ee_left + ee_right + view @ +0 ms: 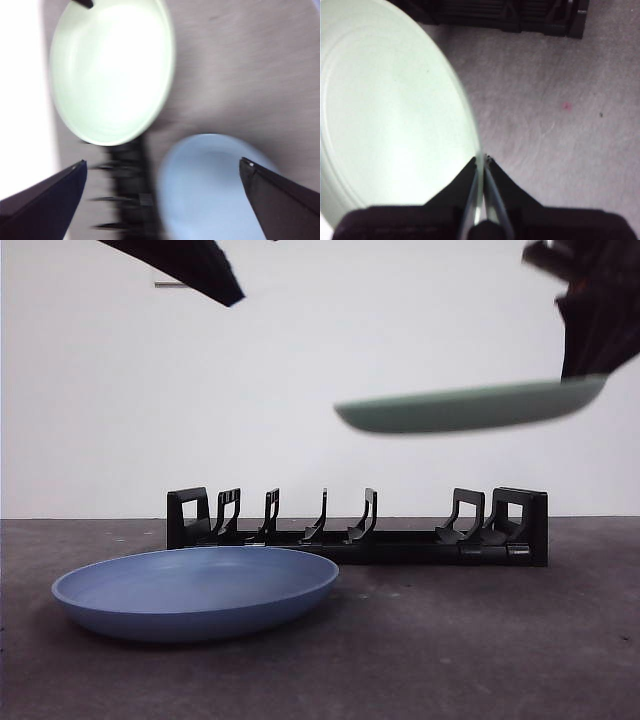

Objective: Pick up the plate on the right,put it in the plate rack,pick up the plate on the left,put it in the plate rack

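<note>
Now the right pincer (481, 165) grips the green plate (470, 407) at right of frame, apparently level; next, bring it to the left pincer, which grips it too before the right lets go. Left pincer (162, 167) gapes wide.

Probably a lab: bare white wall (320, 390), grey table (450, 640).

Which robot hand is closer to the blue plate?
Neither touches it. The left hand hangs open above the blue plate, so it looks closer. The right hand is off to the side, holding the green plate in the air.
</note>
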Controlling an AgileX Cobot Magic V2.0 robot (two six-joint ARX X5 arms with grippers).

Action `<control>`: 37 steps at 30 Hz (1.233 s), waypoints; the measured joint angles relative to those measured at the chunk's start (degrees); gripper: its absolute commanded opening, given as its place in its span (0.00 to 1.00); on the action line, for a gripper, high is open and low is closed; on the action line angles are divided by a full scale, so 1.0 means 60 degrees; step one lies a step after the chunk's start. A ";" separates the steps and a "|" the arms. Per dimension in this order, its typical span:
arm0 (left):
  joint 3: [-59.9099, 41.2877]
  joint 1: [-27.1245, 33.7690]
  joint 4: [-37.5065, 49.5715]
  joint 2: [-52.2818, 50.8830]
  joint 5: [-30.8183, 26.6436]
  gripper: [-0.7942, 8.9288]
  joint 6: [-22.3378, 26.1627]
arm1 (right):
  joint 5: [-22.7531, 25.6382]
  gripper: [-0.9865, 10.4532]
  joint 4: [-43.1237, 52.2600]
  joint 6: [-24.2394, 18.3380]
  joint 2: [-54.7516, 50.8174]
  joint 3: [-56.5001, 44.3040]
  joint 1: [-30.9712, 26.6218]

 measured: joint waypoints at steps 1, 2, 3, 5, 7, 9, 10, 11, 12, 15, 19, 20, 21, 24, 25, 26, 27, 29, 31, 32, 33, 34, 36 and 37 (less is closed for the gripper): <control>0.0000 -0.0011 0.0255 0.0047 -0.0153 0.77 0.0237 | -0.0022 0.08 -0.0288 -0.0047 0.0000 0.0193 0.0036; 0.0000 -0.0011 0.0499 0.0087 -0.0211 0.77 0.0430 | -0.0073 0.08 -0.0499 -0.0066 0.0000 0.0317 0.0066; 0.0000 -0.0011 0.0776 0.0131 -0.0237 0.77 0.0659 | -0.0197 0.08 -0.0710 -0.0091 0.0000 0.0433 0.0120; 0.0004 -0.0022 0.1184 0.0219 -0.0219 0.77 0.1035 | -0.0576 0.08 -0.0991 -0.0127 0.0004 0.0601 0.0229; 0.0007 -0.0036 0.1392 0.0313 -0.0189 0.76 0.1351 | -0.0991 0.08 -0.1162 -0.0149 0.0004 0.0780 0.0372; 0.0011 -0.0051 0.1424 0.0481 -0.0189 0.76 0.1592 | -0.1224 0.08 -0.1184 -0.0153 0.0004 0.0965 0.0565; 0.0011 -0.0062 0.1410 0.0568 -0.0197 0.76 0.1665 | -0.1231 0.08 -0.1188 -0.0153 0.0004 0.1042 0.0652; 0.0011 -0.0066 0.1395 0.0685 -0.0204 0.76 0.1738 | -0.1231 0.08 -0.1198 -0.0153 0.0004 0.1115 0.0750; 0.0011 -0.0076 0.1381 0.0790 -0.0229 0.76 0.1800 | -0.1235 0.08 -0.1217 -0.0153 0.0004 0.1177 0.0845; 0.0011 -0.0080 0.1370 0.0976 -0.0240 0.71 0.1905 | -0.1235 0.08 -0.1268 -0.0153 0.0004 0.1293 0.1089; 0.0011 -0.0091 0.1392 0.1009 -0.0273 0.42 0.1971 | -0.1228 0.08 -0.1279 -0.0153 0.0004 0.1344 0.1209; 0.0011 -0.0095 0.1399 0.1013 -0.0273 0.35 0.1971 | -0.1206 0.08 -0.1275 -0.0153 0.0004 0.1344 0.1228; 0.0011 -0.0095 0.1402 0.1013 -0.0273 0.30 0.1974 | -0.1169 0.08 -0.1271 -0.0153 0.0004 0.1344 0.1231; 0.0011 -0.0098 0.1402 0.1013 -0.0273 0.20 0.1971 | -0.1144 0.08 -0.1206 -0.0153 0.0004 0.1344 0.1231; 0.0011 -0.0098 0.1402 0.1013 -0.0273 0.17 0.1967 | -0.1137 0.08 -0.1169 -0.0149 0.0004 0.1344 0.1231; 0.0011 -0.0098 0.1402 0.1013 -0.0273 0.13 0.1967 | -0.1122 0.08 -0.1133 -0.0149 0.0004 0.1344 0.1228; 0.0011 -0.0120 0.1402 0.1013 -0.0277 0.08 0.1967 | -0.1111 0.08 -0.1111 -0.0149 0.0004 0.1344 0.1224; 0.0011 -0.0193 0.1402 0.1013 -0.0284 0.07 0.1967 | -0.1107 0.08 -0.1086 -0.0149 0.0004 0.1344 0.1224; 0.0011 -0.0313 0.1402 0.1013 -0.0291 0.07 0.1967 | -0.1111 0.08 -0.1005 -0.0149 0.0004 0.1344 0.1228; 0.0011 -0.0368 0.1402 0.1013 -0.0288 0.07 0.1967 | -0.1111 0.08 -0.0958 -0.0149 0.0004 0.1344 0.1228; 0.0011 -0.0415 0.1402 0.1013 -0.0288 0.07 0.1967 | -0.1107 0.08 -0.0925 -0.0149 0.0004 0.1344 0.1228; 0.0011 -0.0452 0.1399 0.1013 -0.0288 0.07 0.1967 | -0.1107 0.08 -0.0914 -0.0149 0.0004 0.1344 0.1228; 0.0011 -0.0528 0.1290 0.1013 -0.0291 0.07 0.1967 | -0.1100 0.08 -0.0907 -0.0146 0.0004 0.1344 0.1217; 0.0011 -0.0535 0.1220 0.1013 -0.0291 0.07 0.1996 | -0.1111 0.08 -0.0900 -0.0142 0.0004 0.1344 0.1213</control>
